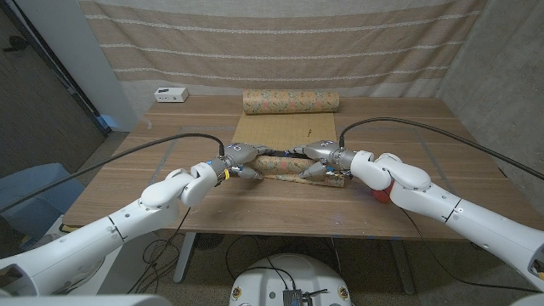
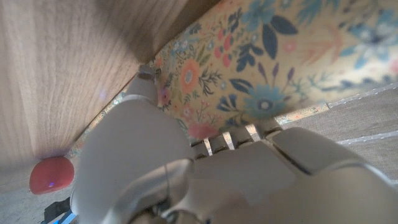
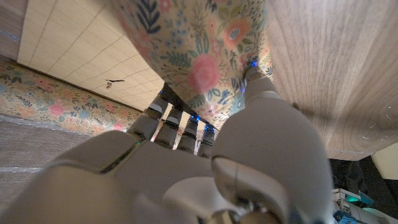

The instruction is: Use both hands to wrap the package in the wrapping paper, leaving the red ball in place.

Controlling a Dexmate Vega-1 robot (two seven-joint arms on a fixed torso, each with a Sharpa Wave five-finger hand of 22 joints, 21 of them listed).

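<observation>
Wrapping paper [image 1: 293, 167]: floral print in pink, orange and blue on cream, with tan gridded underside. Ball [image 2: 51, 175]: red. Table [image 1: 170, 183]: brown woodgrain. Hands [image 1: 242, 159] [image 1: 319, 157]: grey. Curtain [image 1: 280, 42]: beige, pale-striped.

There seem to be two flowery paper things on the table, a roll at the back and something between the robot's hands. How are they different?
The roll at the far edge is wound tight into a tube; the sheet lies spread out, its plain gridded underside up. The roll lies untouched; the left hand and right hand hold the sheet's near edge, folded up so its flowers show. Both share the same floral print.
</observation>
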